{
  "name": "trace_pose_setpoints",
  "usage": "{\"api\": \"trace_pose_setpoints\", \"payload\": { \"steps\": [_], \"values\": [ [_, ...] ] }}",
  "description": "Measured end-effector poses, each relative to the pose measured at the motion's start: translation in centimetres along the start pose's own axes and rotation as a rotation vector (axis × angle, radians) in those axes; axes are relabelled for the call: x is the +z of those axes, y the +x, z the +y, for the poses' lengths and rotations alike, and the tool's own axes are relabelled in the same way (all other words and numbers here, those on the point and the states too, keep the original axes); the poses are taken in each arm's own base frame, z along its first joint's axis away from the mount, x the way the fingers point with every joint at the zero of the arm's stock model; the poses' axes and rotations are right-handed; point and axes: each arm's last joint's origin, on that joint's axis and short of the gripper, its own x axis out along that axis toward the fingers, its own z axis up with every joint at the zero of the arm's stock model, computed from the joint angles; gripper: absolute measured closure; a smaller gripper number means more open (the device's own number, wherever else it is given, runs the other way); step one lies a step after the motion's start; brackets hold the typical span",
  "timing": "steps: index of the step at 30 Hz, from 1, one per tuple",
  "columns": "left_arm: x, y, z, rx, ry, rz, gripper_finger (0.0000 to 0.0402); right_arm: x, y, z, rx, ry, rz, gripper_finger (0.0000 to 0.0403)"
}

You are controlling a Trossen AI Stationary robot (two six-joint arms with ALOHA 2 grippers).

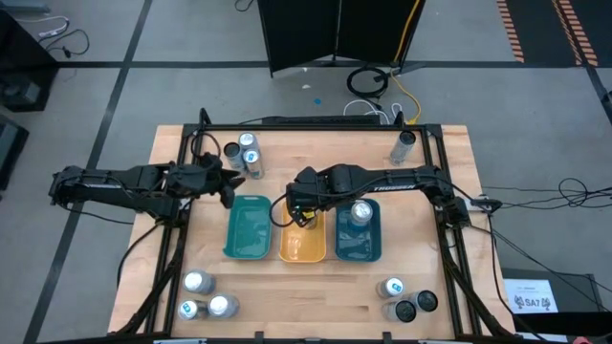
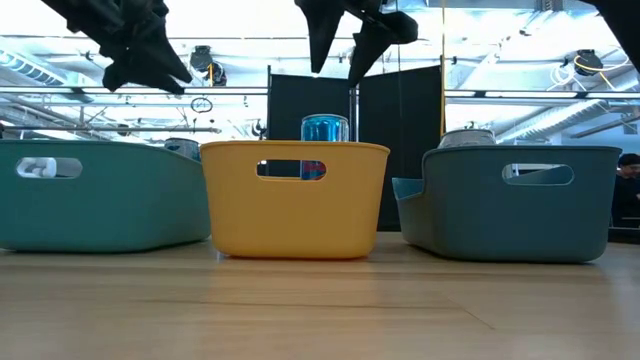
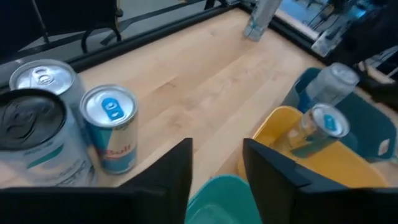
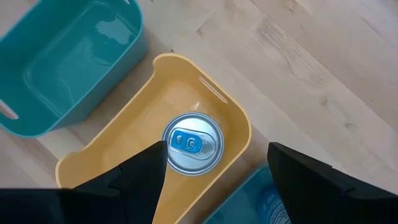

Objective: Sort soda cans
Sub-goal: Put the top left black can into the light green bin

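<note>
The yellow tray sits mid-table between a teal tray and a blue tray, and serves as the landmark. From above, the right gripper covers the yellow tray's far end and hides what lies under it; the right wrist view shows what is there: a blue-tabbed can standing upright in the yellow tray, below the gap between widely parted fingers that touch nothing. The low view shows only the top of that can above the yellow rim, with a red patch through the handle slot, and the arms are cut off at the frame's top. A silver can stands upright in the blue tray; in the low view only its pale top clears the wall. The left gripper hovers beside the teal tray's far corner, fingers a little apart and empty, near three cans beyond the teal tray. The left wrist view shows one of them dark-topped and cut off at the edge. Other cans stand in groups near the front corners, too small to make out clearly. One more can stands at the far right.
</note>
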Motion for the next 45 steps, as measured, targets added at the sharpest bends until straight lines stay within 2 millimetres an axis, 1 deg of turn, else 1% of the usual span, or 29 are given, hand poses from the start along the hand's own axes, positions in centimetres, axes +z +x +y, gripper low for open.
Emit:
{"api": "trace_pose_setpoints", "payload": {
  "steps": [8,10,13,20,23,26,28,29,32,34,38,42,45],
  "values": [
    [-0.3,0.0,0.2,0.013,0.023,0.029,0.0096,0.0,0.0,0.0,0.0,-0.002,0.0,0.0133],
    [-0.3,0.0,0.1,-0.017,0.022,0.05,0.0074,0.0,0.0,0.0,0.0,-0.008,0.0,0.0133],
    [-0.3,0.0,0.0,-0.037,0.021,0.059,0.0054,0.0,0.0,0.0,0.0,-0.011,0.0,0.0133],
    [-0.4,0.0,0.0,-0.052,0.018,0.07,0.0047,0.0,0.0,0.0,0.0,-0.053,0.0,0.0133],
    [-0.4,0.0,0.0,-0.05,-0.026,0.07,0.0047,0.0,0.0,-0.1,-0.013,-0.085,-0.007,0.0133],
    [-0.3,0.0,0.0,-0.049,-0.055,0.066,0.0047,-0.2,0.0,-0.6,-0.116,-0.039,-0.049,0.0133],
    [-0.3,0.0,0.0,-0.035,-0.079,0.057,0.0047,-0.5,-0.4,-1.4,-0.223,-0.009,-0.084,0.0133],
    [-0.3,0.0,0.0,-0.03,-0.091,0.053,0.0047,-0.5,-0.7,-1.6,-0.249,-0.002,-0.109,0.0133],
    [-0.3,0.0,0.0,-0.028,-0.114,0.049,0.0047,-0.5,-1.9,-2.0,-0.251,-0.03,-0.185,0.0133],
    [-0.2,0.0,0.0,-0.025,-0.136,0.044,0.0047,-0.5,-2.4,-2.4,-0.281,-0.055,-0.213,0.0133],
    [-0.2,0.0,0.0,-0.017,-0.169,0.037,0.0047,-0.8,-2.2,-3.0,-0.337,-0.124,-0.233,0.0133],
    [-0.2,0.0,0.0,-0.008,-0.168,0.03,0.0047,-2.1,-1.6,-5.2,-0.419,-0.148,-0.222,0.0133],
    [-0.2,0.0,0.0,-0.005,-0.168,0.028,0.0047,-3.5,-0.9,-7.5,-0.436,-0.138,-0.212,0.0133]
  ]
}}
